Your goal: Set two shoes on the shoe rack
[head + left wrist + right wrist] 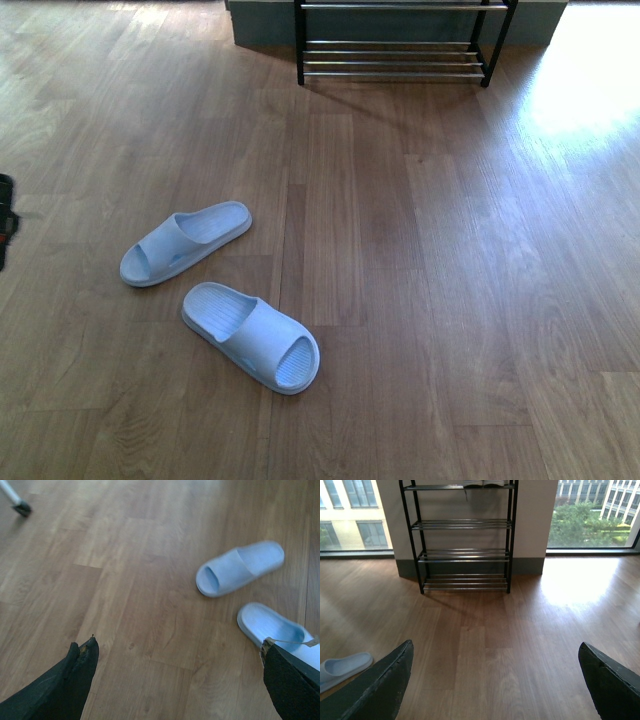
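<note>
Near shoe [252, 337] and far shoe [186, 243], pale-blue slides, lie on the floor [450, 300] well apart from the shoe rack [395, 60], so both your jaws hang spread and empty, probably poised for pickup.

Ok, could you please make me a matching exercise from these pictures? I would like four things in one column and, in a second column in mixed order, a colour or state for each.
Column one:
1. shoe rack
2. slipper nearer the robot
3. left gripper
4. floor

Column two:
A. light blue, lying flat
B. brown wood planks
C. black frame with shiny rods
D. open, holding nothing

Right pairs: 1-C, 2-A, 3-D, 4-B.
</note>
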### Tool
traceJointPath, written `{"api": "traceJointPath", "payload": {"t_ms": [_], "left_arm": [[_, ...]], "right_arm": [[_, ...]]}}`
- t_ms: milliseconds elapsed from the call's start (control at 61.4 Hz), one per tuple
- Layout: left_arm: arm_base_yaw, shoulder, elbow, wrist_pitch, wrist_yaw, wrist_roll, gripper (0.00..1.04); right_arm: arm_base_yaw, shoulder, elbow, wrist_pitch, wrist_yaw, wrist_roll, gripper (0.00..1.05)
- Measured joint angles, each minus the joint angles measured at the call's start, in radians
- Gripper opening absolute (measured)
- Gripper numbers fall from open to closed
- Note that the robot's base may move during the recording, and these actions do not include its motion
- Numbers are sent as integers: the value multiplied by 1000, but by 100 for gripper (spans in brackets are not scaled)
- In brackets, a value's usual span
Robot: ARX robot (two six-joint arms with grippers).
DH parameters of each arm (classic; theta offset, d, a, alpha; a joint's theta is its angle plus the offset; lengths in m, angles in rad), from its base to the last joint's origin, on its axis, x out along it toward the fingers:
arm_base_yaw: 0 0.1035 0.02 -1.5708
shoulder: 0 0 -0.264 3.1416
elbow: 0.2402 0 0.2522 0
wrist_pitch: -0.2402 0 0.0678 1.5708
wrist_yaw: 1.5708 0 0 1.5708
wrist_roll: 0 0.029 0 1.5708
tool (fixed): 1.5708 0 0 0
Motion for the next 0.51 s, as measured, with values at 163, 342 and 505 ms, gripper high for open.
{"api": "traceJointPath", "payload": {"t_ms": [163, 342, 505], "left_arm": [[-45, 236, 141, -19, 92, 120, 95], [-85, 505, 310, -80, 261, 311, 95], [-93, 685, 461, -181, 345, 465, 95]], "right_arm": [[0, 0, 0, 0, 0, 0, 96], [0, 0, 0, 0, 0, 0, 96], [0, 0, 0, 0, 0, 0, 96]]}}
